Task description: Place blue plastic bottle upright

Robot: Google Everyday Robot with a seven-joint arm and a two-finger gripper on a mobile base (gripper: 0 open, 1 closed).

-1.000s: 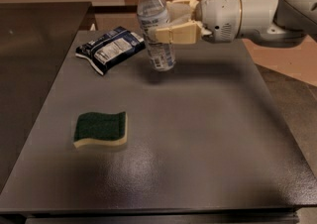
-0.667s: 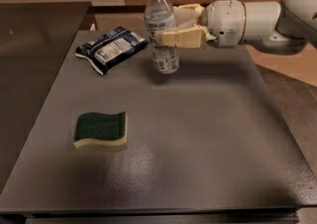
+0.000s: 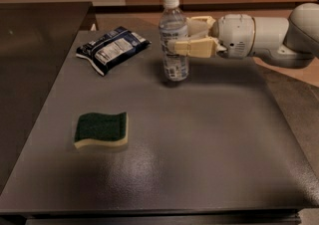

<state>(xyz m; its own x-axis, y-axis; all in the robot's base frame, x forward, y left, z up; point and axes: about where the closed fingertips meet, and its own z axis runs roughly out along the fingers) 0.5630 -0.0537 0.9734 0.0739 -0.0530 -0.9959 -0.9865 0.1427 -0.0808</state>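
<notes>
The blue plastic bottle is a small clear bottle with a white cap and a pale label. It is held upright over the back middle of the dark table, its base just above the surface. My gripper reaches in from the right and is shut on the bottle's upper body, with one beige finger in front of it and the other behind it.
A dark blue snack packet lies to the left of the bottle at the back. A green and yellow sponge lies at the front left. My white arm spans the table's back right edge.
The gripper has moved right and lowered with the bottle. The bottle has gone from slightly tilted to upright and is now just above the table.
</notes>
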